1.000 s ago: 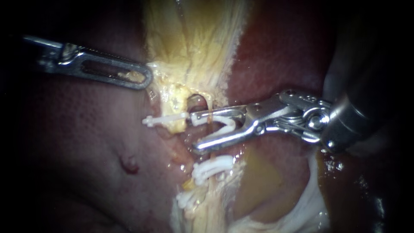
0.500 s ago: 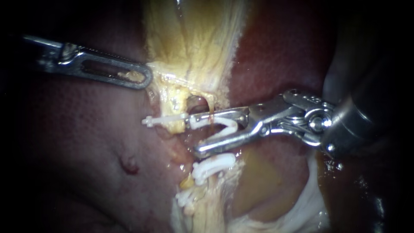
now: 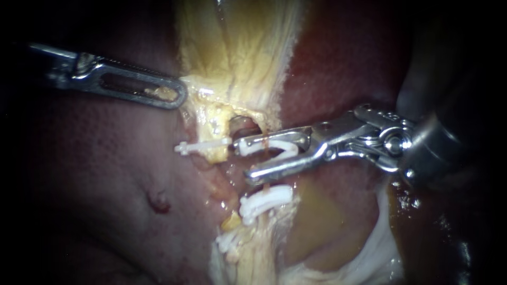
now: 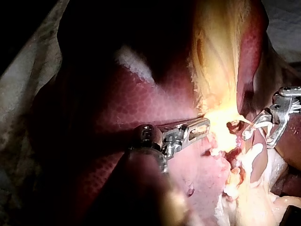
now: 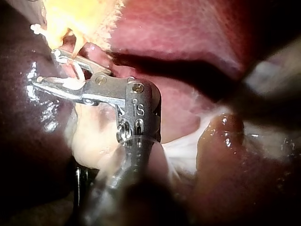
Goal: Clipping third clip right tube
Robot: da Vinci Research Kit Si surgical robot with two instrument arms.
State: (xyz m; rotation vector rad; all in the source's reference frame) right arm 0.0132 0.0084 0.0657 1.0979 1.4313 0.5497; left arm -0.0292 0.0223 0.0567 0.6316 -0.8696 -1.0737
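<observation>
Quick rundown. R side: the silver hinged right instrument (image 3: 245, 161) comes in from the right w/ its jaws spread in a V. An open white plastic clip (image 3: 275, 150) is seated btwn them and touches both jaws, so they're gripping the clip, and its legs are wide apart, not latched. The thin brownish right tube (image 3: 265, 187) runs top to bottom thru that gap, so jaws + clip straddle it. The upper jaw sits just under the small dark window in the tissue. The lower jaw is just above the next clip down. Right wrist cam agrees: white clip legs inside the spread jaws, up against the yellow tissue.

Other clips: a closed white clip (image 3: 264, 201) sits on the strand just below the lower jaw. A lowest white clip (image 3: 228, 243) is further down; can't tell which tube that one's on. A thin flat white clip (image 3: 203, 145) crosses the yellowish left tube (image 3: 214, 124), its end just beside the upper jaw tip.

L side: the slim grey left instrument (image 3: 178, 97) w/ slotted jaws is clamped on the edge of the pale yellow stringy tissue (image 3: 237, 47), and a yellow scrap shows thru the slot. Left wrist cam has its tip right at that yellow edge too, well apart from the R jaws.

Dark red speckled liver (image 3: 105, 184) lies all around.
</observation>
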